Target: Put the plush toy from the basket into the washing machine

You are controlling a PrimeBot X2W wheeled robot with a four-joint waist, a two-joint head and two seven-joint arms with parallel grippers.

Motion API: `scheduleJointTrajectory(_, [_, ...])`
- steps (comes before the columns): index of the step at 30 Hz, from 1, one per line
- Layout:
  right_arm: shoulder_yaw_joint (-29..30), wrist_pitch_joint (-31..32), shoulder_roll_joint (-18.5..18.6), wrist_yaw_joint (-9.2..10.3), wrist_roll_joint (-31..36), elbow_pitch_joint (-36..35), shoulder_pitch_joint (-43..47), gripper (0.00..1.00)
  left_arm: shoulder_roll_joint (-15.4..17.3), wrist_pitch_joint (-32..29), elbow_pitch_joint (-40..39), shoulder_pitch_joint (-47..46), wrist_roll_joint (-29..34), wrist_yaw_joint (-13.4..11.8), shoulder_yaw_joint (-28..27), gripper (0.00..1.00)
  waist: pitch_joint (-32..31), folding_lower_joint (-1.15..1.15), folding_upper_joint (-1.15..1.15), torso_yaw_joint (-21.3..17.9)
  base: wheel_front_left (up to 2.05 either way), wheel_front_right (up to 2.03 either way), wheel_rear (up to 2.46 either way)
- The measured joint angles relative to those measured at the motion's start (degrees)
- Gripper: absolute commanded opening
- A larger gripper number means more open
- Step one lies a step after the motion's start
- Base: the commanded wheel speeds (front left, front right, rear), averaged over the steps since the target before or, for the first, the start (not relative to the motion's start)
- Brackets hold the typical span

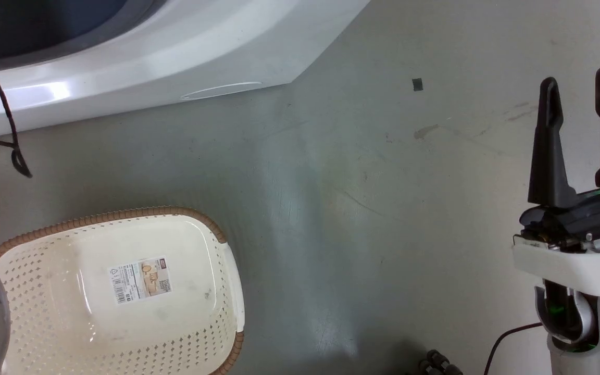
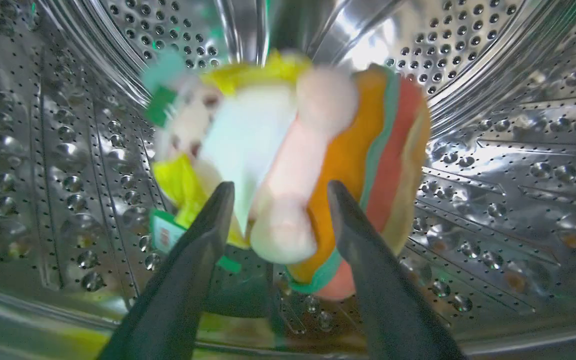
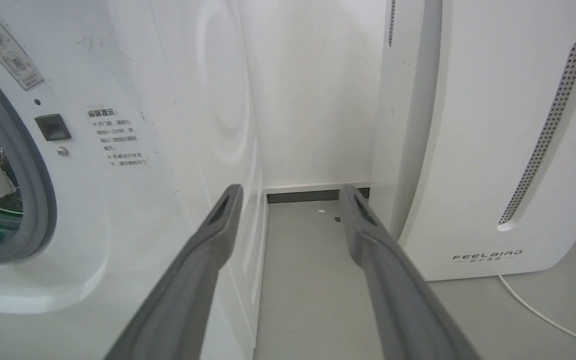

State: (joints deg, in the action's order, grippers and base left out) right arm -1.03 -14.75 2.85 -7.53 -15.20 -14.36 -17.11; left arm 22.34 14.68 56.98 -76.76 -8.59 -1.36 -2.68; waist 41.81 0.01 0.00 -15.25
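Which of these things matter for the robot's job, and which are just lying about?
Job: toy, in the drum; basket, empty; washer; left fingers, open.
Lying about: FEELBIRD appliance; white cord; black scrap on the floor.

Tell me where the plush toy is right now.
In the left wrist view, the plush toy is centre-frame inside the steel drum of the washing machine, just past the spread fingertips of the left gripper.
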Motion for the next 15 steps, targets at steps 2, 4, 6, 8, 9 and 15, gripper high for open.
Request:
scheduleJointTrajectory(2, [0.22,0.0,0.0,0.0,-0.02,-0.04,-0.09,1.0,-0.03,0.0,0.79,0.02,-0.01,0.02,0.03,1.0,-0.24,0.0,0.0,0.11,0.0,0.0,0.0])
scheduleJointTrajectory(4, [0.54,0.0,0.0,0.0,-0.08,-0.12,-0.16,1.0,-0.03,0.01,1.33,0.18,-0.07,0.01,-0.1,1.0,-0.71,0.0,0.0,0.26,0.0,0.0,0.0])
scheduleJointTrajectory(6, [0.59,0.0,0.0,0.0,-0.08,-0.04,-0.16,1.0,-0.08,0.01,1.56,0.65,-0.1,0.01,-0.21,1.0,-1.35,0.0,0.0,0.45,0.0,0.0,0.0])
scheduleJointTrajectory(8, [0.6,0.0,0.0,0.0,-0.08,0.07,-0.16,1.0,-0.3,0.01,1.46,1.63,-0.18,0.01,-0.36,1.0,-2.16,0.0,0.0,0.7,0.0,0.0,0.0])
scheduleJointTrajectory(9, [0.63,0.0,0.0,0.0,-0.07,0.13,-0.16,1.0,-0.53,0.0,1.25,2.36,-0.49,-0.07,-0.76,1.0,-2.66,0.0,0.0,0.83,0.0,0.0,0.0])
scheduleJointTrajectory(15, [1.23,0.0,0.0,0.0,0.82,1.29,1.41,1.0,-4.85,0.01,-7.19,16.72,-0.44,-1.53,-2.05,1.0,-9.99,-0.01,0.0,2.52,0.0,0.0,0.0])
